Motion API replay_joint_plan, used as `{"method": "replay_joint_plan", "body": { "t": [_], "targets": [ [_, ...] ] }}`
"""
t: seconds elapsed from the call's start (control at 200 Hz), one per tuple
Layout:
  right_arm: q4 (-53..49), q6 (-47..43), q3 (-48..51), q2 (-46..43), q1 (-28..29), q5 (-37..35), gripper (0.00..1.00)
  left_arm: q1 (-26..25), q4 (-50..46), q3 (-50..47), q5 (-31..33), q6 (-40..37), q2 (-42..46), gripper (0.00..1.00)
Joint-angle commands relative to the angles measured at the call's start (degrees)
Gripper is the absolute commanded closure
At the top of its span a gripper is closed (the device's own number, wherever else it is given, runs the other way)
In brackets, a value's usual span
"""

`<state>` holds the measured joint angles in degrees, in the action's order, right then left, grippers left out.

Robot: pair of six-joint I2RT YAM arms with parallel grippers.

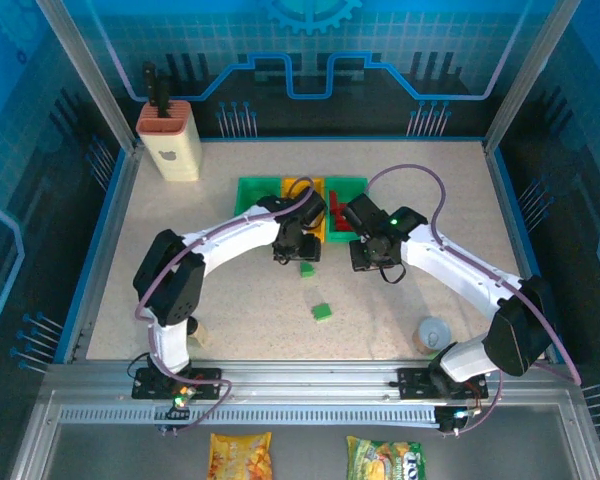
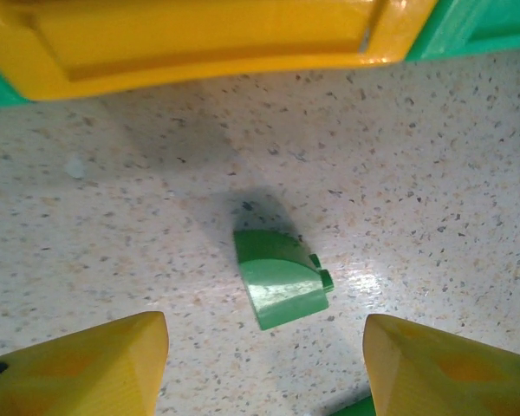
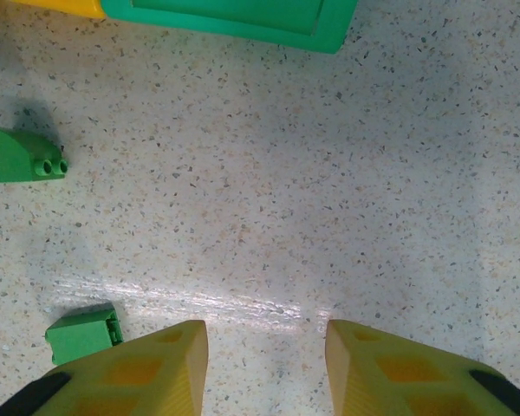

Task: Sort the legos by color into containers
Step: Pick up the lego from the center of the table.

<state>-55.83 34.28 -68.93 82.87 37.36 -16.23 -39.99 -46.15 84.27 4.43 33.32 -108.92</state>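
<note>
The containers sit in a joined row at the back: a green bin point(image 1: 252, 192), an orange-yellow bin point(image 1: 307, 190) and a green bin point(image 1: 349, 188) with red legos point(image 1: 338, 214) in it. A curved green lego point(image 2: 282, 279) lies on the table just ahead of my left gripper point(image 2: 264, 368), which is open and hovers above it. The same brick point(image 1: 307, 269) lies below the middle bin. A second green lego point(image 1: 323, 313) lies nearer the front. My right gripper point(image 3: 264, 368) is open over bare table, with both green legos point(image 3: 17, 156) point(image 3: 82, 334) off to its left.
A beige holder with a terracotta top point(image 1: 170, 145) stands at the back left. A grey cup point(image 1: 435, 333) stands near the front right beside the right arm's base. Two snack bags point(image 1: 240, 455) lie below the table's front rail.
</note>
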Motion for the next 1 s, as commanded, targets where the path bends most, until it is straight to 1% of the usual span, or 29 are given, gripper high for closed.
{"method": "replay_joint_plan", "body": {
  "t": [0.0,0.12,0.35,0.595,0.8,0.996],
  "targets": [
    [-0.1,-0.6,0.7,-1.4,-0.8,0.3,0.58,-1.3,0.4,0.4,-0.7,2.0,-2.6,0.37],
    [0.2,-0.7,0.9,-1.3,-0.9,0.5,0.58,-2.0,0.5,0.5,-1.2,2.3,-4.3,0.39],
    [0.2,-0.7,0.7,-1.2,-1.0,0.7,0.58,-2.3,0.7,0.6,-1.5,1.8,-6.8,0.40],
    [0.5,-0.7,1.1,-1.1,-1.1,0.8,0.58,-2.5,1.3,1.0,-2.0,1.7,-8.2,0.45],
    [0.8,-0.7,1.1,-0.6,-1.1,1.3,0.59,-2.6,1.2,1.7,-1.5,1.5,-8.6,0.50],
    [1.0,-0.9,0.9,0.0,-1.0,1.4,0.59,-2.6,0.8,2.3,-1.3,0.8,-8.5,0.58]
  ]
}}
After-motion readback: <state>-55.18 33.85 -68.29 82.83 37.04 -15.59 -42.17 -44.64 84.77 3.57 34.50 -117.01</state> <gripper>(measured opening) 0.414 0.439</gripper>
